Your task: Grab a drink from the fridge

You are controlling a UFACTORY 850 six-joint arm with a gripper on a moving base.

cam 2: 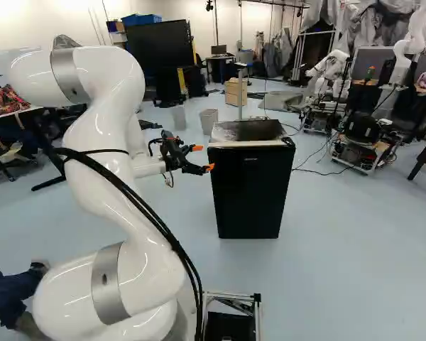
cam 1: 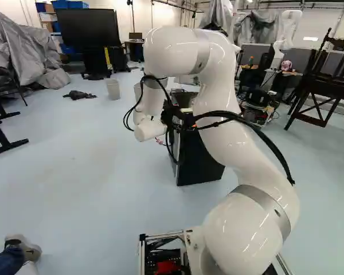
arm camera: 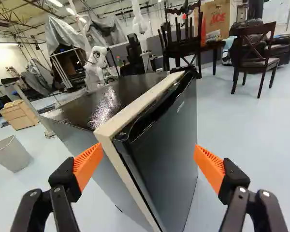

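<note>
The black fridge (cam 2: 250, 192) stands on the floor ahead of the base, its front door closed as far as I can see. In the right base view my gripper (cam 2: 203, 158) is just beside the fridge's upper front edge, on its left. Seen from the wrist, the gripper (arm camera: 149, 165) is open, with orange pads wide apart and nothing gripped. Ahead of it, across the gap between the fingers, are the fridge door (arm camera: 171, 145) and the pale strip (arm camera: 130, 107) along the top front edge. The fridge's inside is hidden, and no drink in it shows.
Two grey bins (cam 2: 209, 121) and a wooden box (cam 2: 236, 91) stand behind the fridge. Another robot (cam 2: 329, 74) is at the back right. Dark wooden chairs (arm camera: 254, 53) stand beyond the door side. A person's shoe (cam 1: 24, 247) is near the base, on its left.
</note>
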